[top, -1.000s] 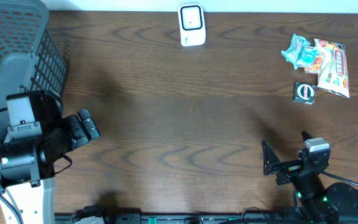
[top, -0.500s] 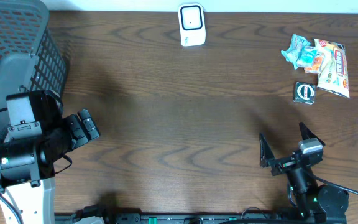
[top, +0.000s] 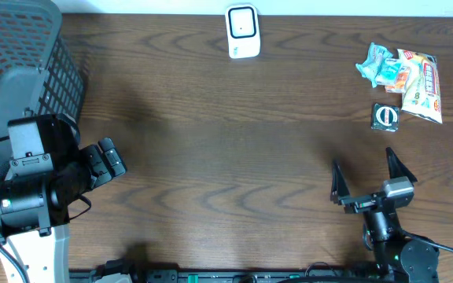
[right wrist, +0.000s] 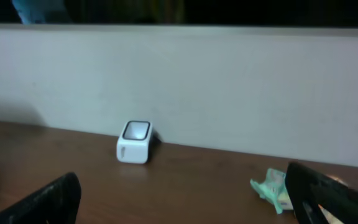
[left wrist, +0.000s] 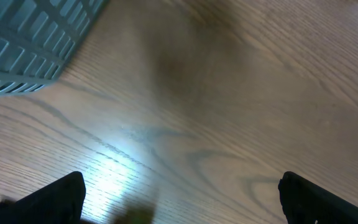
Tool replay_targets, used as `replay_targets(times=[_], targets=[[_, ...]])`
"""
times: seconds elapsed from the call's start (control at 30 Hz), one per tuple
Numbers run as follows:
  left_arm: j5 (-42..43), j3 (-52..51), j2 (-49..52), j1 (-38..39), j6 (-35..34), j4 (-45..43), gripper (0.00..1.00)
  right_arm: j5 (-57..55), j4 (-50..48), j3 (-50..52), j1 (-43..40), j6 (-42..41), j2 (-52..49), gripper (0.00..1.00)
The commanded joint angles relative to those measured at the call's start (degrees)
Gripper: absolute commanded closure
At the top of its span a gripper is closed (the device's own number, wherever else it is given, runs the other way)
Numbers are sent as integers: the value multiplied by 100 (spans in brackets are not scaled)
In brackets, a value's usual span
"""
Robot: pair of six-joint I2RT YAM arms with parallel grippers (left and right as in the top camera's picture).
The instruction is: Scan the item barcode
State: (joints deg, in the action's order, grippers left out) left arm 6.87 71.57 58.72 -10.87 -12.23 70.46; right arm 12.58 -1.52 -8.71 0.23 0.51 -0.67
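The white barcode scanner (top: 242,31) stands at the table's far edge, also seen small in the right wrist view as the scanner (right wrist: 134,142) against a pale wall. The items lie at the far right: a pile of snack packets (top: 406,75) and a small black square pack (top: 384,116) just in front of it. A green packet (right wrist: 272,186) shows by my right finger. My right gripper (top: 364,167) is open and empty near the front right, well short of the items. My left gripper (top: 107,161) is open and empty at the left, over bare wood (left wrist: 185,124).
A grey mesh basket (top: 22,55) fills the far left corner, and its corner (left wrist: 30,43) shows in the left wrist view. A pale wall (right wrist: 229,87) runs behind the table's far edge.
My right gripper has swung and lifted, its fingertips now pointing further toward the far edge and slightly right. The left arm has not moved.
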Motion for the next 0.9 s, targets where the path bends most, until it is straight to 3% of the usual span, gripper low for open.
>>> replay_targets(times=[0.0, 0.2, 0.37, 0.87], targets=[[-94, -13, 0, -31, -55, 2, 2, -153, -330, 289, 24, 42, 37, 1], [-94, -13, 0, -31, -55, 2, 3, -160, -1145, 804, 24, 39, 37, 1], [-94, -13, 0, -31, -55, 2, 2, -424, -1154, 841, 24, 31, 39, 1], [-94, -13, 0, -31, -55, 2, 3, -603, 352, 841, 24, 20, 37, 1]])
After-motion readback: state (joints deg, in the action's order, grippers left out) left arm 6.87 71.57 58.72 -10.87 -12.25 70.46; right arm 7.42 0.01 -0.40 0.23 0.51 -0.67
